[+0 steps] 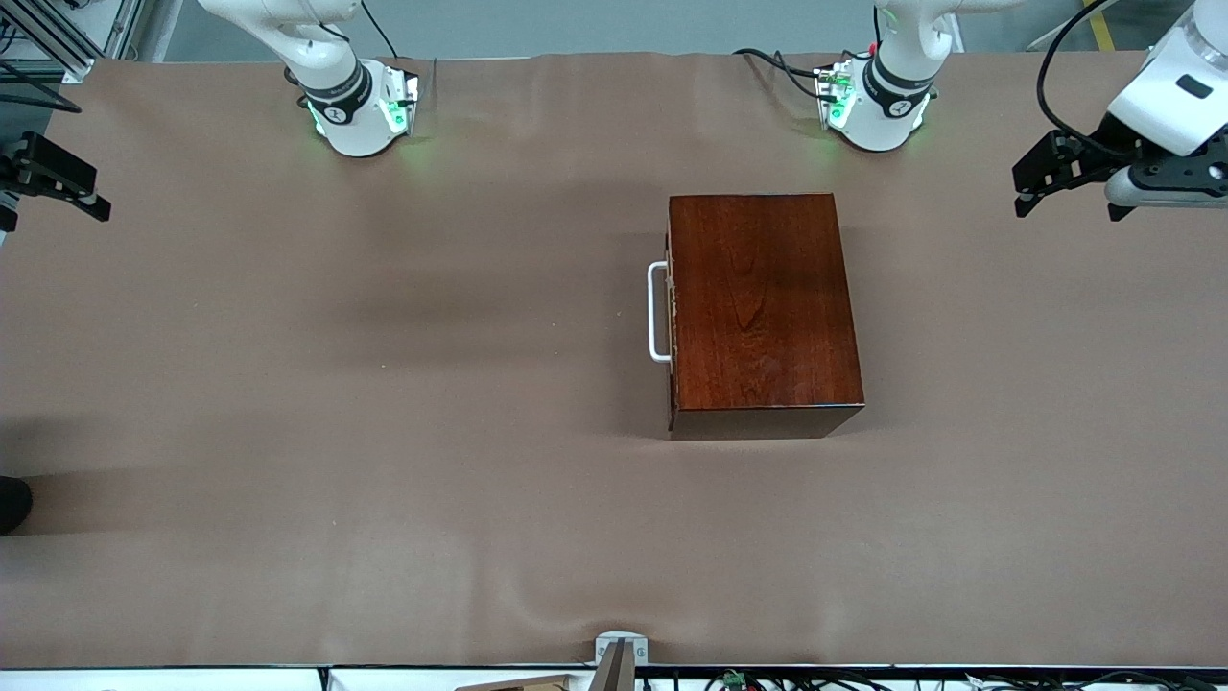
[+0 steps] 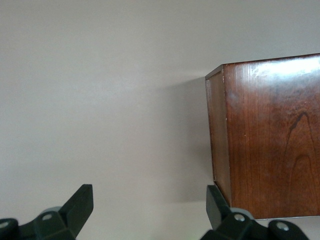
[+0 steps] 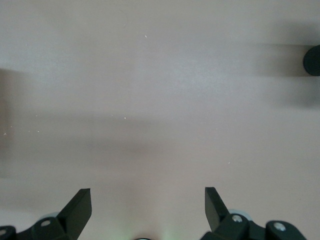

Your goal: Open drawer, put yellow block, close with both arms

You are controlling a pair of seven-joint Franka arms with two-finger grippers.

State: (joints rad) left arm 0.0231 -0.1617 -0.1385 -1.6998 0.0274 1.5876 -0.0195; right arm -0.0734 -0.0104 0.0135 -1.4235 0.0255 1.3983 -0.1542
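The glossy reddish-brown box (image 1: 763, 307) stands mid-table, nearer the left arm's end. Its drawer is shut; only the white U-shaped handle (image 1: 657, 312) shows, on the side facing the right arm's end. The yellow block is not in view. My left gripper (image 1: 1070, 203) hangs open and empty over the table at the left arm's end; its wrist view (image 2: 150, 200) shows the box's corner (image 2: 272, 135) by one fingertip (image 2: 216, 200). My right gripper (image 1: 58, 197) hangs open and empty over the table's edge at the right arm's end; its wrist view (image 3: 148, 202) shows bare tabletop.
The brown tabletop (image 1: 384, 384) spreads wide around the box. A dark round object (image 1: 11, 504) sits at the table's edge at the right arm's end and also shows in the right wrist view (image 3: 312, 60). A grey bracket (image 1: 621, 653) sits at the near edge.
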